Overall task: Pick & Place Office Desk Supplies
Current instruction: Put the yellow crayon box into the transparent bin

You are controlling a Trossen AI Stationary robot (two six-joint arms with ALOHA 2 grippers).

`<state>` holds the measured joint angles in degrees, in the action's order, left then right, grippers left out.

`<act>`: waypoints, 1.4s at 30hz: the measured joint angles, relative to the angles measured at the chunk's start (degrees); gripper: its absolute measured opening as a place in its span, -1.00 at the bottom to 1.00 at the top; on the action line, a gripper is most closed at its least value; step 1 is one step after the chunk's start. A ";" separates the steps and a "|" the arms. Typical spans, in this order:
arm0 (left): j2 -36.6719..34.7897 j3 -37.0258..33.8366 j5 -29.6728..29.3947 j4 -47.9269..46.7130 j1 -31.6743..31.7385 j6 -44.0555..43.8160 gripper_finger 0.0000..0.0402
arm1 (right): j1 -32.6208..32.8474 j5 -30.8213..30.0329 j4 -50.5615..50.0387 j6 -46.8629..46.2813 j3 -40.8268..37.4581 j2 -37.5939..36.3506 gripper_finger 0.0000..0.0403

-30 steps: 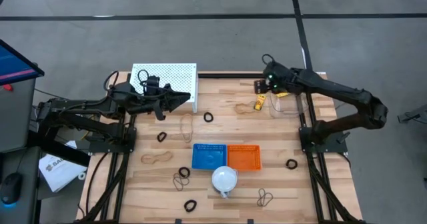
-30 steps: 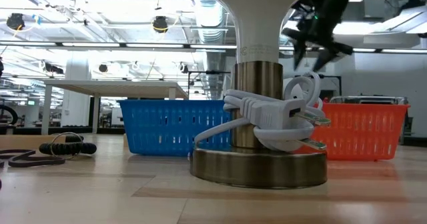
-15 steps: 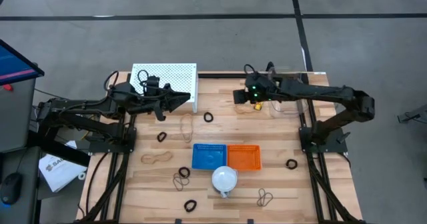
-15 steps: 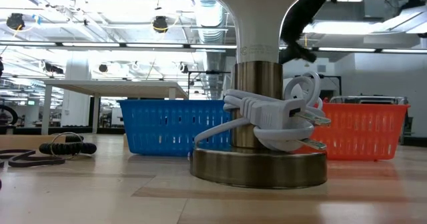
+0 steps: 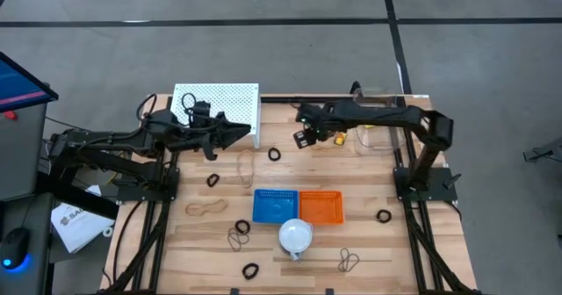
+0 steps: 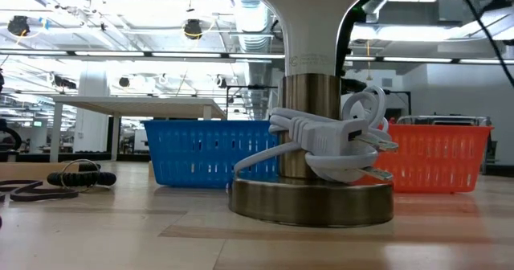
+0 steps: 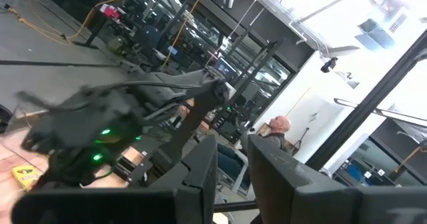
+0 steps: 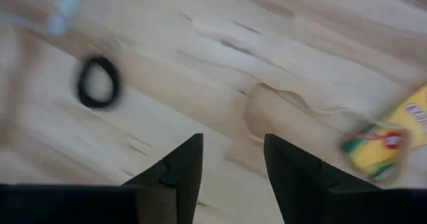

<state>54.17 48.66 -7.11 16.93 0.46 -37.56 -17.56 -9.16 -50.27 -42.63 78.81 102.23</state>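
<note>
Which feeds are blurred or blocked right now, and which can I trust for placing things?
Right wrist view: motion-smeared; the black ring, tan rubber band and yellow box are all soft. Left wrist view: the other arm streaks across and bright ceiling light washes out the upper right. Low view: sharp, but the lamp base blocks the middle. High view: evenly lit, clearest for placing.

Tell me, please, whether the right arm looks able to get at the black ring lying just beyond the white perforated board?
Probably yes. The right gripper hangs over bare wood with its fingers apart and empty, and the black ring lies close by with nothing between them. The left gripper waits over the white perforated board, clear of that path.
</note>
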 joint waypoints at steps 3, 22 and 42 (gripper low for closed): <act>0.00 0.00 -0.01 0.02 -0.55 0.00 -0.62 | -0.21 -1.73 -5.11 5.35 1.92 2.83 -0.23; 0.00 0.00 -1.51 0.27 -0.78 1.33 -0.62 | -2.93 -21.77 -20.23 56.72 5.99 6.82 -0.23; -0.01 0.02 -2.38 3.61 -0.71 1.32 -0.62 | -11.30 -25.59 -27.01 55.25 6.35 14.11 -0.23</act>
<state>54.16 48.69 -9.50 20.53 -0.25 -36.24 -28.86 -34.74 -77.28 12.62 85.16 116.34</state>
